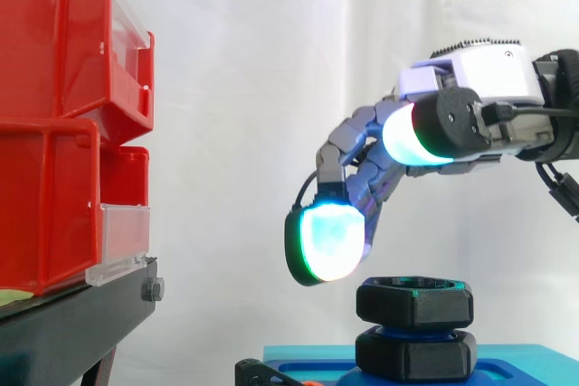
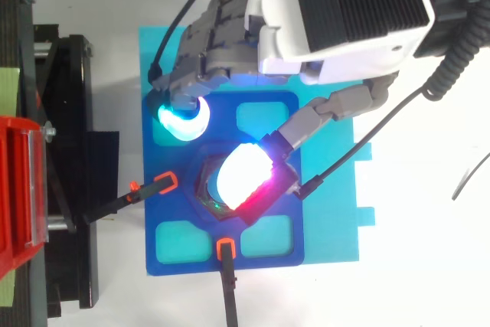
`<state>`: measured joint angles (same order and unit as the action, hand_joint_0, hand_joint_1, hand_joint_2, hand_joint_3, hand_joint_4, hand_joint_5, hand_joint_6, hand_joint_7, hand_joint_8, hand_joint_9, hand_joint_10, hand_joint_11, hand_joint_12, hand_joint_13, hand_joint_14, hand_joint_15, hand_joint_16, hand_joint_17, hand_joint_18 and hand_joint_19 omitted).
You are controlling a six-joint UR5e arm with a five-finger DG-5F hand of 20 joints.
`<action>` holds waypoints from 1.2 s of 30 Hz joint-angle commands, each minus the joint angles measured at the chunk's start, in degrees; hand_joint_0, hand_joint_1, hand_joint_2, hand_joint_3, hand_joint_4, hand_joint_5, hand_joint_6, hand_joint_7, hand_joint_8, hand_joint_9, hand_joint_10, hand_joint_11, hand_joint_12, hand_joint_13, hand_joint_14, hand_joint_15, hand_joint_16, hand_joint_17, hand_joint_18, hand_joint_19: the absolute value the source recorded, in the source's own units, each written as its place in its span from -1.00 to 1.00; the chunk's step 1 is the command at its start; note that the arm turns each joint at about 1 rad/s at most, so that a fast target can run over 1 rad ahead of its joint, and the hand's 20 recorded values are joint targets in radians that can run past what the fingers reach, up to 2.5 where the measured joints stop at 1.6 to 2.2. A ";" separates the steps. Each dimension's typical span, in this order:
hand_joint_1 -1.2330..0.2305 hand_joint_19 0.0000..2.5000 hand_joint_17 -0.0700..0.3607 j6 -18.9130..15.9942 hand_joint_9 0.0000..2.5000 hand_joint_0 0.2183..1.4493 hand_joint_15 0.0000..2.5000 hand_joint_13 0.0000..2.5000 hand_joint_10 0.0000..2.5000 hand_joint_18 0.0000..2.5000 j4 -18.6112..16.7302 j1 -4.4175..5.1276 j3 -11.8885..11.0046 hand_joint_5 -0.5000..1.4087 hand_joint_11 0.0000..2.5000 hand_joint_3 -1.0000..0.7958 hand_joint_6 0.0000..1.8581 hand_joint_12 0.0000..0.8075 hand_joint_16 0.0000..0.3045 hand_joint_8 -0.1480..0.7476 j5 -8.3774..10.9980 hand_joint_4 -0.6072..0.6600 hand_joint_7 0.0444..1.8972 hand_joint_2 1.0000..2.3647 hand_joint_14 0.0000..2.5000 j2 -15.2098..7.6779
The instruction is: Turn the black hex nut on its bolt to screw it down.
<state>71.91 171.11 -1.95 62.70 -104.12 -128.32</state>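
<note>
Your fingers are loosely bent and spread apart, with nothing held in them. In the side view, one glowing pad hangs just beside the upper left edge of the black nut, at about the height of its top face. I cannot tell whether it touches. From above, a white and magenta pad lies over the nut and hides most of it, so you see only the left rim. A cyan pad sits off to the upper left, clear of the nut. No pair of pads is set against opposite flats, so I would not call this a grip. The rest of the hand reaches in from the right, well above the work.

The nut is already threaded onto the bolt and sits level. A short band of blue thread shows between it and the black hex piece underneath, so it looks to me not fully down. By my reading, the start of the job is done and the turning is left, with only a little travel to go.

The bolt stands upright in the middle of a blue plate. Two orange-tipped clamps hold the plate to the tabletop, one on the left edge and one on the near edge. Red bins on a black stand are well off to the left and play no part here.
</note>
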 commanded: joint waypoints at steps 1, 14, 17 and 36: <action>0.33 -0.72 -0.08 -0.01 -0.42 -0.56 -0.78 -0.33 -0.99 -0.29 -0.51 0.20 -0.30 -0.71 -0.53 -0.44 -0.15 0.01 -0.63 0.19 -0.11 0.55 -0.29 -1.00 -0.99 0.00; 0.33 -0.71 -0.08 0.08 -0.41 -0.56 -0.77 -0.33 -0.99 -0.29 -6.23 3.97 -0.04 -0.68 -0.53 -0.44 -0.29 0.02 -0.63 0.18 4.72 0.52 -0.11 -1.00 -0.99 -0.08; 0.33 -0.70 -0.09 0.08 -0.41 -0.56 -0.77 -0.33 -0.99 -0.29 -5.79 5.21 -0.04 -0.68 -0.53 -0.44 -0.30 0.02 -0.63 0.19 7.09 0.53 -0.10 -1.00 -0.99 -0.08; 0.33 -0.70 -0.08 -0.01 -0.40 -0.56 -0.77 -0.33 -0.99 -0.29 -8.86 7.40 4.80 -0.67 -0.53 -0.44 -0.26 0.02 -0.63 0.18 8.68 0.51 -0.14 -1.00 -0.99 -0.08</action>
<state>71.92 163.33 5.37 67.26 -95.53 -128.41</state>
